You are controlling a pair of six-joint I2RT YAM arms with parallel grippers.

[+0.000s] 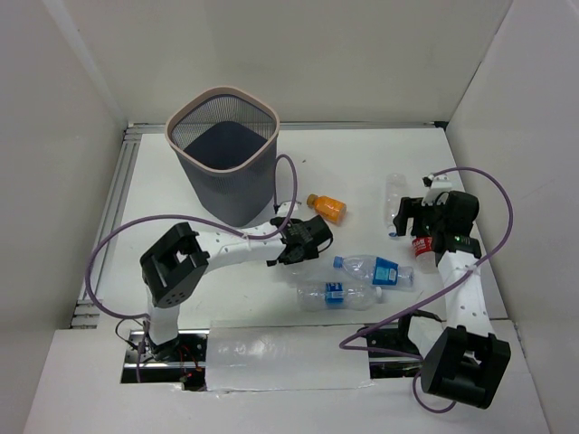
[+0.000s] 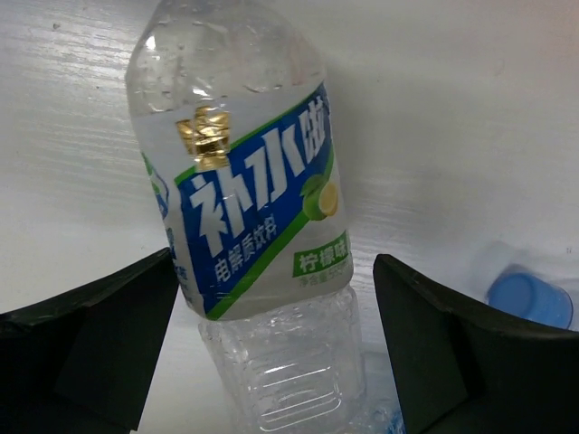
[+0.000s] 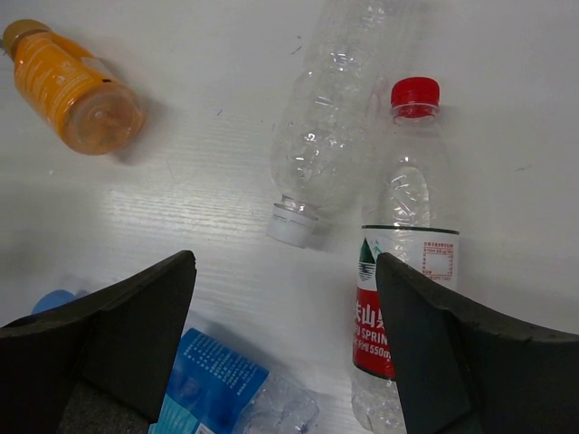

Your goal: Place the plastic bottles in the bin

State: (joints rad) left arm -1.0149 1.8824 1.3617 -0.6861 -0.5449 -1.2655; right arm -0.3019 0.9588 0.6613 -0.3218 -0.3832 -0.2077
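My left claw (image 2: pixel 276 271) hangs released, jaws either side of a blue-label bottle (image 2: pixel 244 208) lying on the desk (image 2: pixel 470 108). It is round and slick, so an off-centre clench could squirt it toward the blue cap (image 2: pixel 532 298) at lower right. My right claw (image 3: pixel 285 267) is released too. The red-cap bottle (image 3: pixel 407 298) lies by its right-hand finger, not between, and could be knocked into the clear bottle (image 3: pixel 335 117). The bin (image 1: pixel 226 188), upper left from above, stands close beyond my left arm, and walls crowd both sides.

Bench (image 1: pixel 362 167): white, faint grain.
Walls (image 1: pixel 326 54): plain white panels on three sides.
Rail (image 1: pixel 109 235): aluminium, along left edge.
Light: even, soft shadows.
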